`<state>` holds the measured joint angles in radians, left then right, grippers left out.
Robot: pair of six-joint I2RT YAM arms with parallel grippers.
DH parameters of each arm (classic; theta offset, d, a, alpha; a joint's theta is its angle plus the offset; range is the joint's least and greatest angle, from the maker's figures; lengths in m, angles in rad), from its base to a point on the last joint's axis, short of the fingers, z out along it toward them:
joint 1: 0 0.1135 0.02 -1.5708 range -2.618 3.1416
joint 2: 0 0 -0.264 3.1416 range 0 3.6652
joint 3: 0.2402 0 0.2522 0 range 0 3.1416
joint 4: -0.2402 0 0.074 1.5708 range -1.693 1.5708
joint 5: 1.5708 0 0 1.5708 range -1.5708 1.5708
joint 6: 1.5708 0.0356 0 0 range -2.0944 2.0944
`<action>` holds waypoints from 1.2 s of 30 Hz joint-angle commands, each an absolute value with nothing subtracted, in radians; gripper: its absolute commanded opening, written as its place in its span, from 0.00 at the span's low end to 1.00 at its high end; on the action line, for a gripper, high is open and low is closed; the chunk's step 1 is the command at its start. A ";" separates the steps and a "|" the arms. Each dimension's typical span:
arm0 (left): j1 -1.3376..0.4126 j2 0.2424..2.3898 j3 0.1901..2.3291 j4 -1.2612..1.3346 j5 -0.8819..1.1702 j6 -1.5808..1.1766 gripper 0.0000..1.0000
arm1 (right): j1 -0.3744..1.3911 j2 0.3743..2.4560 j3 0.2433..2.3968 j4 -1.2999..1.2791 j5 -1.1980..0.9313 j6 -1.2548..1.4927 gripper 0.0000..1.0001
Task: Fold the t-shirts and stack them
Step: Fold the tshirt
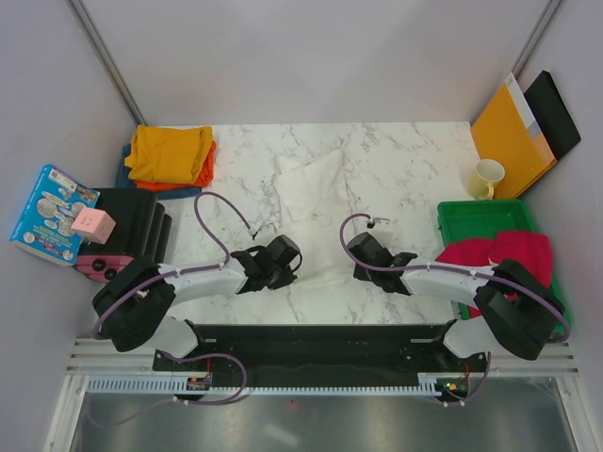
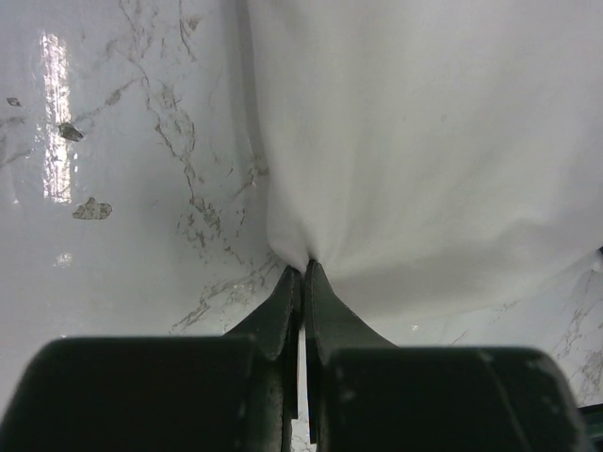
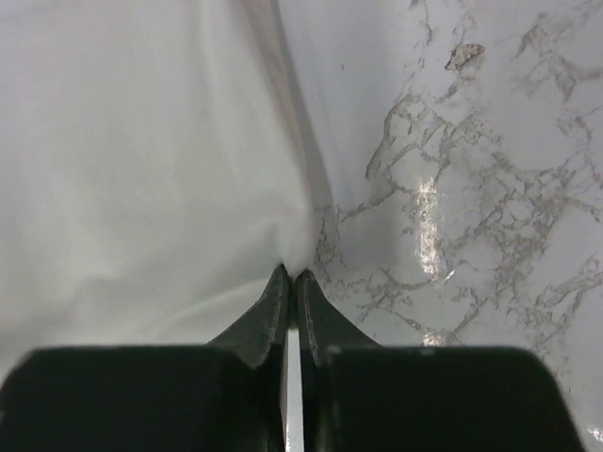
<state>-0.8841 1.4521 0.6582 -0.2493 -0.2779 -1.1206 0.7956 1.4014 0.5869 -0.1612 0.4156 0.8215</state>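
Note:
A white t-shirt (image 1: 316, 193) lies partly folded in the middle of the marble table, hard to pick out against it. My left gripper (image 1: 294, 252) is shut on its near left corner; the cloth (image 2: 424, 151) bunches into the closed tips (image 2: 304, 266). My right gripper (image 1: 350, 247) is shut on the near right corner, the white cloth (image 3: 141, 160) pinched at its tips (image 3: 291, 273). A mustard yellow t-shirt (image 1: 170, 151) tops a folded stack at the back left, over an orange one (image 1: 205, 169) and a blue one (image 1: 179, 191). A crimson-pink t-shirt (image 1: 504, 252) lies crumpled in the green tray.
The green tray (image 1: 471, 218) stands at the right edge. Behind it are a yellow mug (image 1: 486, 178), an orange-yellow envelope (image 1: 509, 137) and a black board (image 1: 556, 113). At the left are a black holder (image 1: 132, 226), a pink box (image 1: 92, 224) and a blue packet (image 1: 52, 212).

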 commanded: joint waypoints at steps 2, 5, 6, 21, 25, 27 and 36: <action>-0.896 1.497 0.644 -0.417 -0.267 -1.085 0.02 | 0.796 1.434 0.543 -0.233 0.304 0.880 0.00; -0.897 1.491 0.660 -0.429 -0.265 -1.066 0.02 | 0.818 1.390 0.534 -0.251 0.282 0.897 0.00; -0.899 1.485 0.664 -0.436 -0.262 -1.065 0.02 | 0.825 1.376 0.531 -0.259 0.281 0.902 0.00; -0.931 1.207 0.684 -0.592 -0.336 -1.074 0.02 | 0.942 1.148 0.555 -0.411 0.416 0.951 0.00; -0.931 1.181 0.745 -0.612 -0.385 -1.037 0.02 | 0.943 1.146 0.621 -0.428 0.469 0.904 0.00; -0.931 1.175 0.781 -0.617 -0.412 -1.019 0.02 | 0.943 1.150 0.661 -0.433 0.501 0.873 0.00; -0.897 1.239 0.936 -0.611 -0.514 -0.913 0.02 | 0.893 1.296 0.883 -0.399 0.563 0.755 0.00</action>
<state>-0.9245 1.2091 0.8425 -0.6010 -0.4171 -1.0016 0.9260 1.2442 0.7670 -0.4183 0.4980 0.8268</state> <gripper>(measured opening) 0.029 0.012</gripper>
